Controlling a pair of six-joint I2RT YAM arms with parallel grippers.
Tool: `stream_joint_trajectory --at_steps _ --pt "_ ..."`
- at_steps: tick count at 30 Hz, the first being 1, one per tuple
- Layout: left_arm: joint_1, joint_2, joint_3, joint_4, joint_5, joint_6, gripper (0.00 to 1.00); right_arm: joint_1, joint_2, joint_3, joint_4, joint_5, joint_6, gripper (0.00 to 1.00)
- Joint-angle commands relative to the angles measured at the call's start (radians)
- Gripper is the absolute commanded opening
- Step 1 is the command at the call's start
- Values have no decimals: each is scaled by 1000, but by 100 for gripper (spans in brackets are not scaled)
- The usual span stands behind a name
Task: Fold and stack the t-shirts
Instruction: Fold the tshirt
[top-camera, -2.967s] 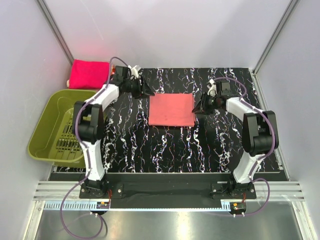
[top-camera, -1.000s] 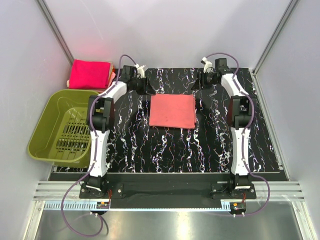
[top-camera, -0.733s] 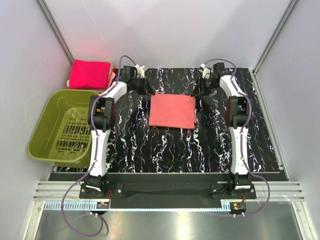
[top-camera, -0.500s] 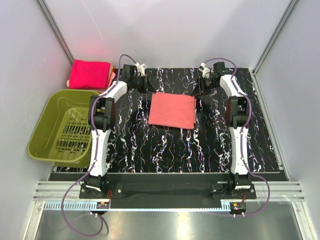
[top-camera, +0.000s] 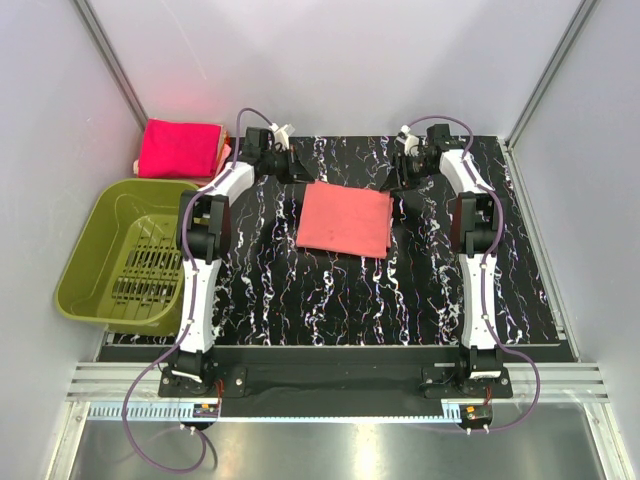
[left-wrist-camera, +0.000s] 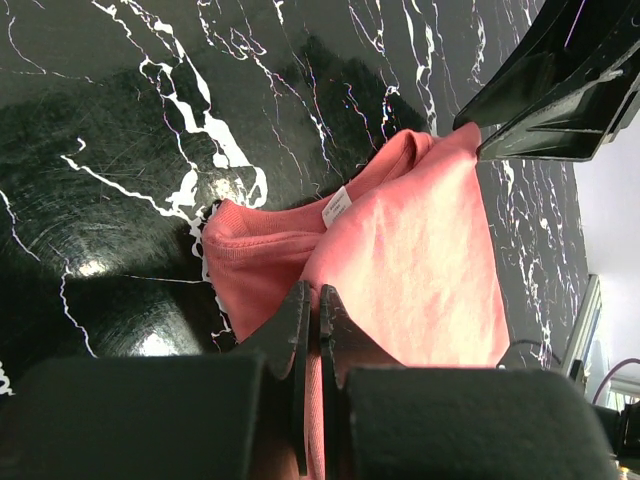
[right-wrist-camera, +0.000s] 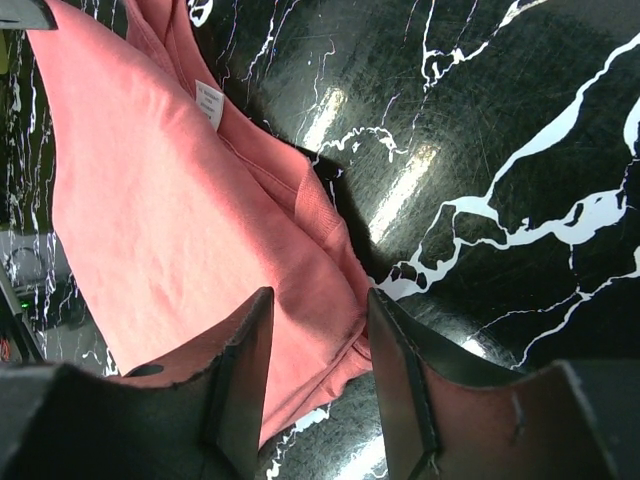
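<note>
A moment ago the left tool (left-wrist-camera: 312, 300) was spread. Now it is pressed together, pinching the far left corner of the soft salmon-pink folded t-shirt (top-camera: 344, 220). That corner has been tugged a little, so the shirt sits a bit crooked on the black desk with white streaks (top-camera: 330, 290). I think the fold is done.

The right tool (right-wrist-camera: 318, 298) is half spread over the far right corner. Cloth lies between its fingers, but it does not pinch yet.

The shirt lies in the middle of the desk, toward the back. The bright pink folded shirts (top-camera: 180, 147) wait in the far left corner, behind the green plastic basket (top-camera: 85, 262).
</note>
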Motion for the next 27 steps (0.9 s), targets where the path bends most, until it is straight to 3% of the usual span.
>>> stream_joint_trajectory --at_steps 1,4,5,6,7,9,13,14,17,20,21,23,27 --pt "3 14 45 60 31 -11 0 -5 -49 -9 -18 -18 -32 50" --pt "3 16 46 61 31 -20 0 -8 -54 -20 -17 -6 -38 45" --pt "3 16 48 61 31 -20 0 -6 -59 -23 -15 -6 -38 37" --pt "5 16 48 61 33 -24 0 -6 -65 -20 -17 2 -34 16" --pt "5 7 48 61 33 -27 0 -6 -71 -19 -14 0 -26 7" --pt "2 -13 36 75 39 -44 0 -8 -112 -19 -6 5 15 0" --pt "-8 -126 -59 211 2 -133 0 -10 -204 -106 73 17 113 0" --pt "-9 -128 -64 225 -2 -149 0 -10 -224 -194 113 19 167 0" --pt "-11 -64 12 230 14 -208 0 -19 -307 -362 271 68 282 0" --pt "-14 8 71 230 22 -225 0 -39 -301 -423 339 128 359 0" --pt "-15 22 80 238 19 -225 12 -39 -296 -431 348 147 374 0" --pt "-18 71 114 250 37 -253 25 -71 -267 -439 370 152 409 0" --pt "-17 103 103 320 57 -299 36 -82 -217 -411 377 186 437 5"
